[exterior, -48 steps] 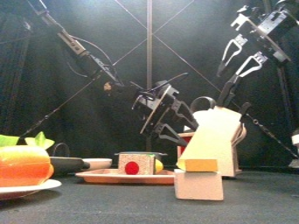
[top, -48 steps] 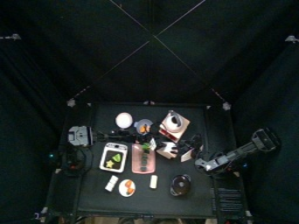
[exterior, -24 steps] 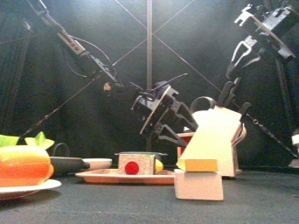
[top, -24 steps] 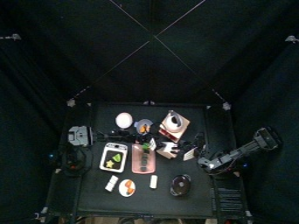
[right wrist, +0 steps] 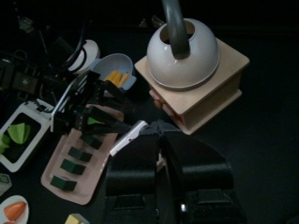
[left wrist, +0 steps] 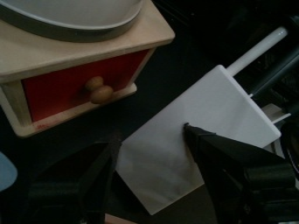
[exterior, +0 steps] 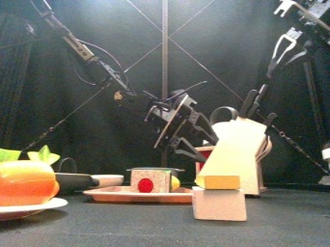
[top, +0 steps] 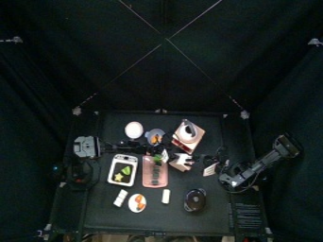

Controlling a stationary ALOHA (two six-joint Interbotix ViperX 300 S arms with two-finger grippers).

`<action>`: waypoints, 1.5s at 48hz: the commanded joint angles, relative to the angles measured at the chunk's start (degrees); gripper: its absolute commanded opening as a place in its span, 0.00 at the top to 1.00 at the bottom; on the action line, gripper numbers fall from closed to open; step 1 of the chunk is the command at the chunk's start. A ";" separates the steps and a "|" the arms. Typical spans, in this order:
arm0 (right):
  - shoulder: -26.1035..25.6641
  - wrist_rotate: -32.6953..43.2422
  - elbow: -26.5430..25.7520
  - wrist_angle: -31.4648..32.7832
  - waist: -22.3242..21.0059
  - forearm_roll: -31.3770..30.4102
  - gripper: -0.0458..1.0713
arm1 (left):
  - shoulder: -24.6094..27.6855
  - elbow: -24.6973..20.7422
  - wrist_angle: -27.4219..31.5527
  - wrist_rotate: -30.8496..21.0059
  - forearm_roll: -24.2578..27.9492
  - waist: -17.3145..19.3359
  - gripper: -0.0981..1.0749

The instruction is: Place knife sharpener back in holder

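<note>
A: How far along is the task?

B: The left pincer (exterior: 184,130) sits beside the knife block (exterior: 234,154), its grip unclear. Dark handles (exterior: 258,135) poke from the block. The sharpener is likely among them, seemingly stowed. The right pincer (exterior: 288,43) hangs high, jaws nearly together, empty.

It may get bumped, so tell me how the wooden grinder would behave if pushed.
The wooden grinder looks boxy and flat-based, so it would probably slide, not roll. Its metal dome likely makes it top-heavy, and the red drawer may slip out.
</note>
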 commanded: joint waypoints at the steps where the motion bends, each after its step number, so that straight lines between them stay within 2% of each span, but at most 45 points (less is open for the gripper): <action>1: 0.00 0.35 -1.32 0.09 0.44 -0.35 0.67 | -1.85 -0.70 -0.26 0.09 0.09 0.00 0.12; 12: 0.79 0.44 -0.53 -2.99 0.09 -0.35 0.67 | -1.85 -0.70 -0.26 0.09 0.09 0.00 0.12; 29: 0.79 0.44 2.11 -9.58 -6.06 -0.18 0.67 | -1.85 -0.70 -0.26 0.09 0.09 0.00 0.12; 39: 0.53 0.53 2.99 -10.20 -7.56 -0.35 0.67 | -1.85 -0.70 -0.26 0.09 0.09 0.00 0.12; 48: 0.62 0.09 2.72 -13.45 -8.26 -0.53 0.67 | -1.85 -0.70 -0.26 0.09 0.26 0.00 0.12; 55: -0.35 -0.18 2.20 -12.13 -7.91 -0.70 0.67 | -1.93 -0.70 -0.18 0.09 0.26 0.00 0.12; 66: -2.11 -0.26 1.93 -6.06 -5.80 -1.76 0.67 | -2.02 -0.70 -0.26 0.09 0.26 0.00 0.12; 72: -2.46 0.00 2.55 -5.98 -5.89 -1.41 0.67 | -2.02 -0.70 -0.18 0.09 0.26 0.00 0.12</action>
